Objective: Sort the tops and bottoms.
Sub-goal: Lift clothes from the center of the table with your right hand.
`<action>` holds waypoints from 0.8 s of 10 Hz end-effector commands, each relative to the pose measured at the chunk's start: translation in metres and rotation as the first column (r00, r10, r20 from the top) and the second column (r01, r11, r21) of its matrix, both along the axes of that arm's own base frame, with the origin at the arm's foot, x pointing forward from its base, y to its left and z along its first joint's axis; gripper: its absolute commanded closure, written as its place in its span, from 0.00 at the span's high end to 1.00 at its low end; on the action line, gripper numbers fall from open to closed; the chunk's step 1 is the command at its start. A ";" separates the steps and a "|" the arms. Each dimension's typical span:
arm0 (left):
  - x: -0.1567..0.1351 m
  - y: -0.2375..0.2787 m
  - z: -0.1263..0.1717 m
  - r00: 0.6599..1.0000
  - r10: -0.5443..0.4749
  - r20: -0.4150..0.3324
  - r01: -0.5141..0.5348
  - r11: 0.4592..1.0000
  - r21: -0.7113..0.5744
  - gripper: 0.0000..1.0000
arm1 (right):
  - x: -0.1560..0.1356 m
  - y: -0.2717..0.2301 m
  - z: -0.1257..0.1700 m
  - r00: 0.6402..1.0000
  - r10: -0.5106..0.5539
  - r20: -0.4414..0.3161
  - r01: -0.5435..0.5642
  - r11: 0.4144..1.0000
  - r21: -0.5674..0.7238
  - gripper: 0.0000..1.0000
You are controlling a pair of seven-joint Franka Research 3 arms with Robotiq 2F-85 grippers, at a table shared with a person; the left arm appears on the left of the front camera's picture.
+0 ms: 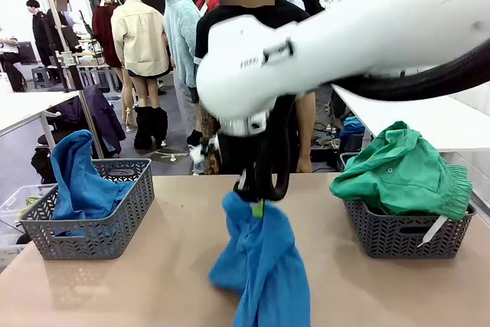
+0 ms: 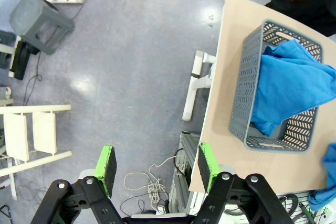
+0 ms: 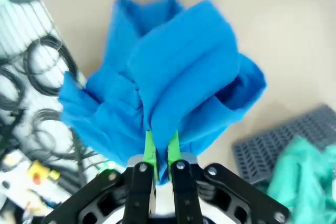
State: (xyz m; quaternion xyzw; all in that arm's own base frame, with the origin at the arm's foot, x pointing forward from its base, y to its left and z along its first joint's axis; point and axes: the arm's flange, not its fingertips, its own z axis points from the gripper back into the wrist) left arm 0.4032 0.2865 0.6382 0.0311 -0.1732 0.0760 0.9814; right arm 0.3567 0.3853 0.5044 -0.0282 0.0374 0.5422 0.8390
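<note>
One bright blue garment [image 1: 262, 266] hangs bunched from the right gripper [image 1: 259, 203], its lower folds trailing on the tabletop [image 1: 176, 250]. A second blue garment [image 1: 80, 178] drapes over the left grey basket [image 1: 99, 235]. The sea-green garment [image 1: 402, 170] lies heaped on the right basket [image 1: 406, 239].

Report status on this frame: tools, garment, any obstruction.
Right tool shut on blue garment, lifted mid-table. Left tool open, off the table edge. Another blue piece in left basket, green garment on right basket. Nothing in the way.
</note>
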 end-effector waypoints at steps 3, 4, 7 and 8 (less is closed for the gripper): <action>-0.003 -0.001 0.000 1.000 0.011 -0.006 -0.011 1.000 0.014 0.81 | -0.027 -0.007 0.185 0.980 -0.153 0.129 0.162 0.985 -0.062 0.00; -0.003 -0.001 0.000 1.000 0.011 -0.006 -0.011 1.000 0.014 0.81 | -0.037 -0.017 0.235 0.966 -0.205 0.158 0.209 0.978 -0.011 0.00; -0.003 -0.001 0.000 1.000 0.011 -0.006 -0.011 1.000 0.014 0.81 | -0.050 -0.010 0.341 0.915 -0.263 0.305 0.233 0.964 0.130 0.00; -0.003 -0.001 0.000 1.000 0.011 -0.006 -0.011 1.000 0.014 0.81 | -0.053 0.001 0.362 0.907 -0.267 0.326 0.230 0.962 0.148 0.00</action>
